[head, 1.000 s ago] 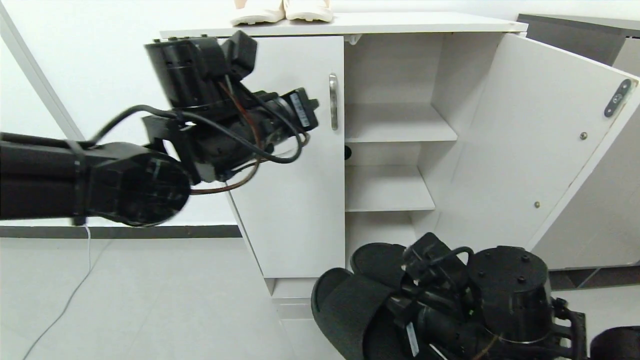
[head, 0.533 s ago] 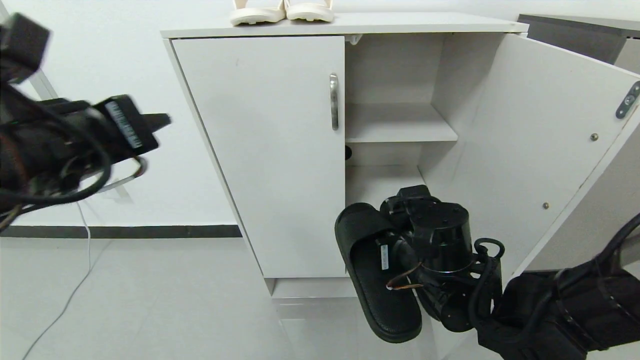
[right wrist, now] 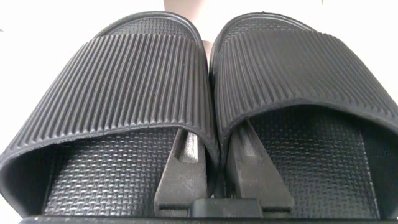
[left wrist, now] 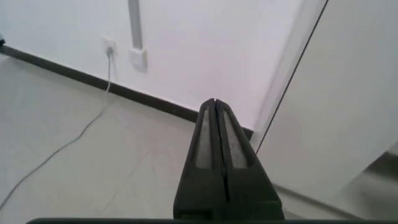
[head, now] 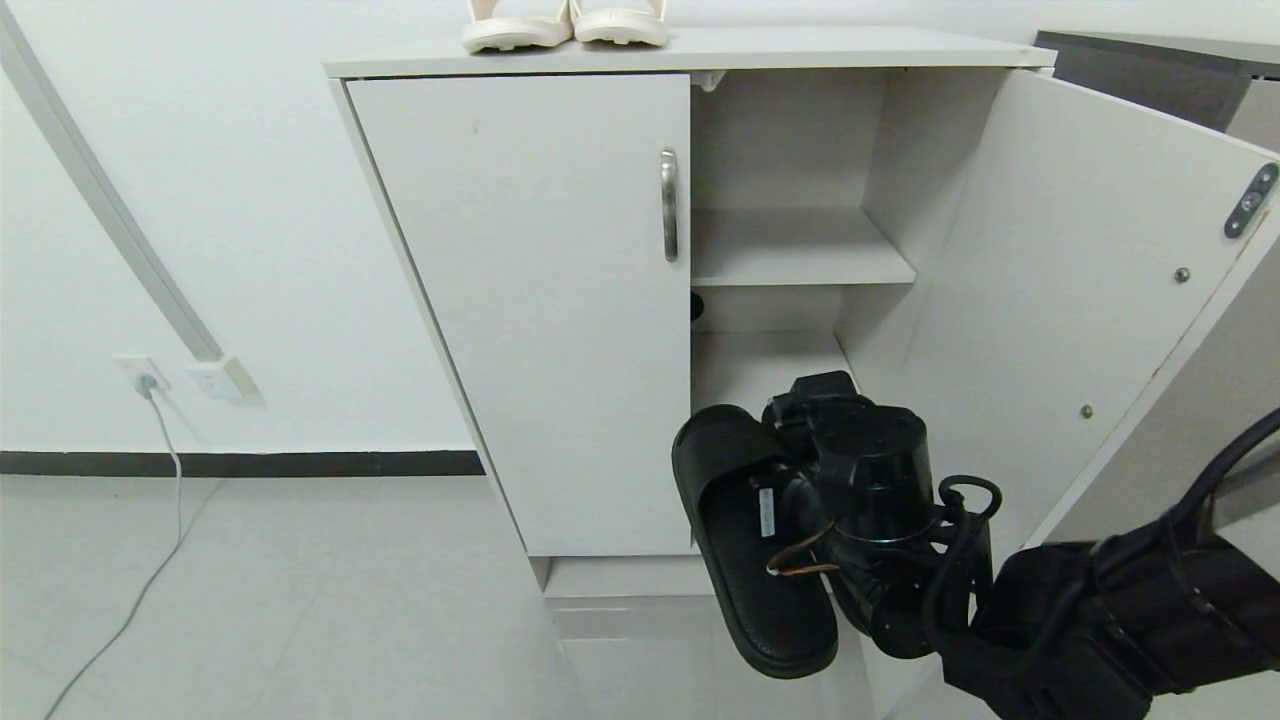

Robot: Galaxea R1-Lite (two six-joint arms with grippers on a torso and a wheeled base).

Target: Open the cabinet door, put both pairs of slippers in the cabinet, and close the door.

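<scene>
Right claw [right wrist: 214, 134] is pinching the black slippers [head: 745, 520]: its two fingers [right wrist: 180, 168] sit inside the pair, one in each slipper, squeezing the two inner side walls together so the slippers hang side by side. From the head view the pair is tilted, toes up and away from the claw, heels slanting down toward the floor [head: 300, 620]. Just past the toes is the open half of the cabinet [head: 700, 45], with the lower shelf [head: 765, 370] right ahead of the claw and another shelf [head: 790, 250] higher up. The open door [head: 1050, 270] swings out on the claw's right, close by but apart from it. The closed door [head: 540, 300] is on its left, its metal handle [head: 668, 205] up above the slippers. High over the claw, on the cabinet top, sits the pair of white slippers [head: 565, 25], well apart from the black pair. Left claw [left wrist: 214, 115] has its fingers pressed flat together with nothing between them. Beyond its tip lie the floor and the wall, where a socket [left wrist: 109, 46] has a cable [left wrist: 68, 140] trailing down across the tiles, and a white cabinet panel [left wrist: 336, 106] runs alongside the claw.
</scene>
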